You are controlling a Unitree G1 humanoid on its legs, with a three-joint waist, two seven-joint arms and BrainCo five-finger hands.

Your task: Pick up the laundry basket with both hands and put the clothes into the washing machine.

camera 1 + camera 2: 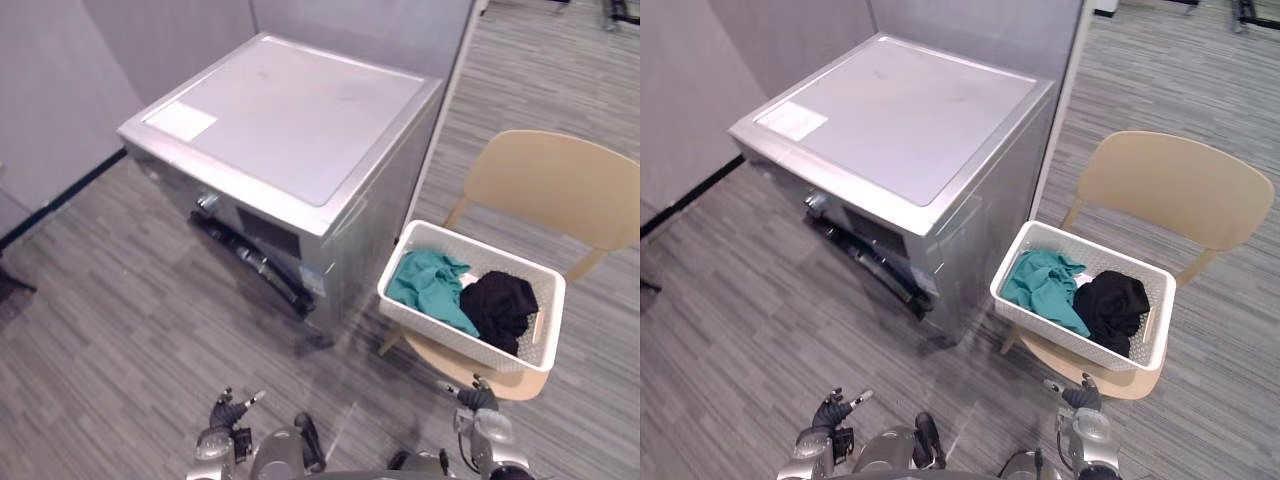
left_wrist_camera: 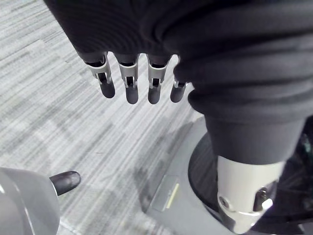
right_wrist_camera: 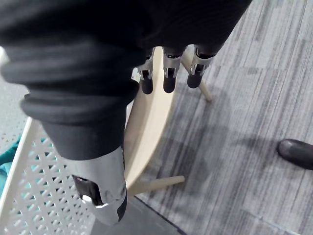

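Two empty hands, fingers (image 2: 128,85) loosely straight; laundry basket (image 1: 448,334) lies ahead-right, nearer right hand (image 1: 482,408) than left hand (image 1: 226,414).

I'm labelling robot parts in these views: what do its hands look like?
The left hand and the right hand each wear a dark ribbed cover over back and wrist; the silver fingers end in dark tips; the thumb is silver.

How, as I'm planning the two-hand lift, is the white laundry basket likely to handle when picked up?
Probably light: the laundry basket is partly filled, with a teal garment and a black garment. Its perforated plastic-looking walls seem stiff, so it should keep its shape. Both lie loose and may slide if it tilts.
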